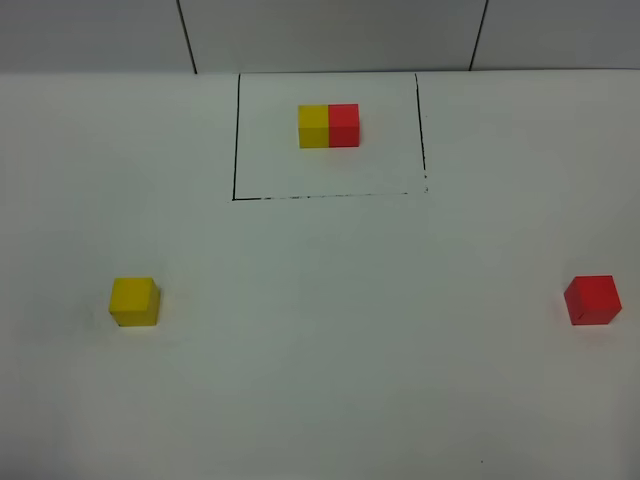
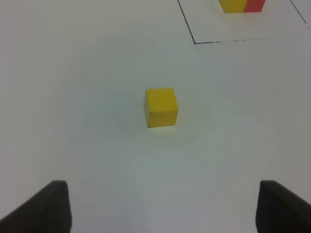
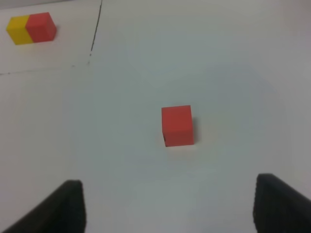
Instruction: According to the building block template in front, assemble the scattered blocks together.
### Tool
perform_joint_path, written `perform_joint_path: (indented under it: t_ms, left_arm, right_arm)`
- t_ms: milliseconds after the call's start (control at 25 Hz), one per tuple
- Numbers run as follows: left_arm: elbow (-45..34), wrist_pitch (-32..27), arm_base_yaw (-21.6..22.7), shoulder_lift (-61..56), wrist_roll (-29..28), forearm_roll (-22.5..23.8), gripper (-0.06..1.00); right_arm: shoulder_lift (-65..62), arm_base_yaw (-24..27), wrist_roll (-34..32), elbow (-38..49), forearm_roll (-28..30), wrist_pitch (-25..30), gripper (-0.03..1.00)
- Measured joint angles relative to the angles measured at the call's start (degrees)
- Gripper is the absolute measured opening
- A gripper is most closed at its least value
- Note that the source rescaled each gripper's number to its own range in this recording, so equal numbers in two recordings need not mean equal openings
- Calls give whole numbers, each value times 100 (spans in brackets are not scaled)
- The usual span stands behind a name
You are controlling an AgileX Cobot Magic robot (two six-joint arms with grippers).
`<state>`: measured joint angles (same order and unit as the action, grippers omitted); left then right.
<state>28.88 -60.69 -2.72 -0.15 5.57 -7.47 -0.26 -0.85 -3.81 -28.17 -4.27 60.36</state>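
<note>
The template [image 1: 328, 125] is a yellow cube joined to a red cube inside a thin black rectangle at the far middle of the table; it also shows in the left wrist view [image 2: 242, 5] and the right wrist view [image 3: 31, 27]. The loose yellow cube [image 1: 134, 301] sits at the left, alone. The loose red cube [image 1: 592, 299] sits at the right edge. My left gripper [image 2: 163, 208] is open, short of the yellow cube [image 2: 161, 107]. My right gripper [image 3: 170, 206] is open, short of the red cube [image 3: 177, 125]. Neither gripper shows in the exterior high view.
The white table [image 1: 340, 350] carries only the cubes and the drawn black frame [image 1: 235, 150]. A grey panelled wall [image 1: 330, 30] runs along the table's far edge.
</note>
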Motion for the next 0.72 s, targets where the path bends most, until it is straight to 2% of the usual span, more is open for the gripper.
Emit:
perform_joint_path:
  t_ms: [720]
  left_arm:
    - [42, 84, 0, 24, -6, 0, 65]
  right_arm:
    - [0, 0, -1, 0, 0, 0, 48]
